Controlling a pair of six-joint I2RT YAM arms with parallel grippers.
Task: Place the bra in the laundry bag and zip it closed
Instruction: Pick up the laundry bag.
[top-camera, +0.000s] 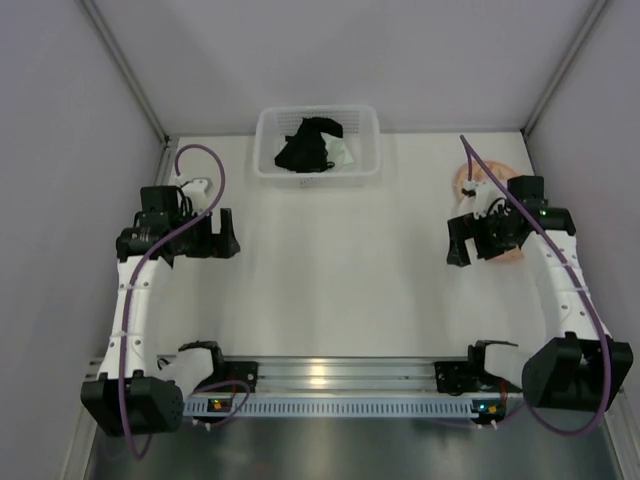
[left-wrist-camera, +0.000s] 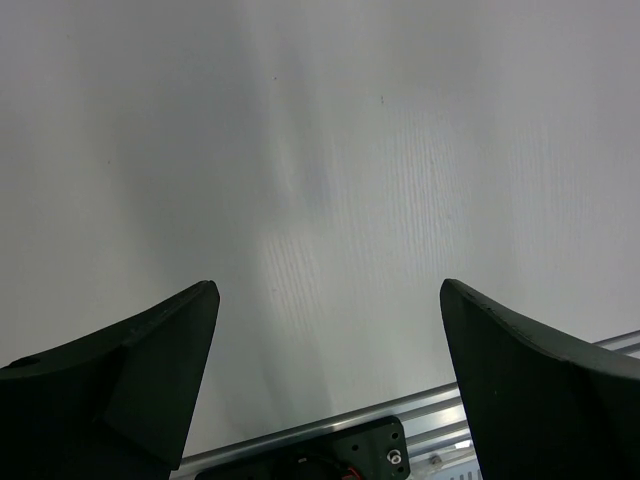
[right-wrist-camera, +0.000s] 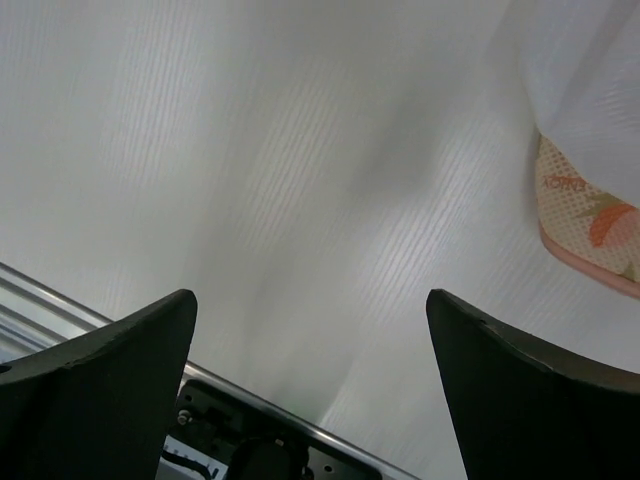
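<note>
Seen from the top external camera, the black bra (top-camera: 303, 146) lies bunched in a white slatted basket (top-camera: 266, 150) at the 12 o'clock edge of the tabletop (top-camera: 340, 285); a pale cloth (top-camera: 343, 155) sits touching it on its 3 o'clock side, in the same basket; the laundry bag (top-camera: 469, 183), peach with an orange print, lies flat on the tabletop at about 2 o'clock, partly hidden under the right arm, and whether its zip is open cannot be told; bra and laundry bag are well apart; the left end effector (top-camera: 228, 233) hangs at 9 o'clock with its fingers spread wide, holding nothing, and its wrist view shows bare white surface, the metal rail and a black base part between the two dark fingers (left-wrist-camera: 150, 350); the right end effector (top-camera: 456, 242) hangs at 3 o'clock, just beside the laundry bag on its 7 o'clock side, fingers likewise spread and empty; in the right wrist view the mesh edge of the laundry bag (right-wrist-camera: 590, 225) shows at 2 o'clock, apart from the fingers (right-wrist-camera: 520, 370); a metal rail (top-camera: 340, 375) runs along the 6 o'clock edge between the two arm bases.
</note>
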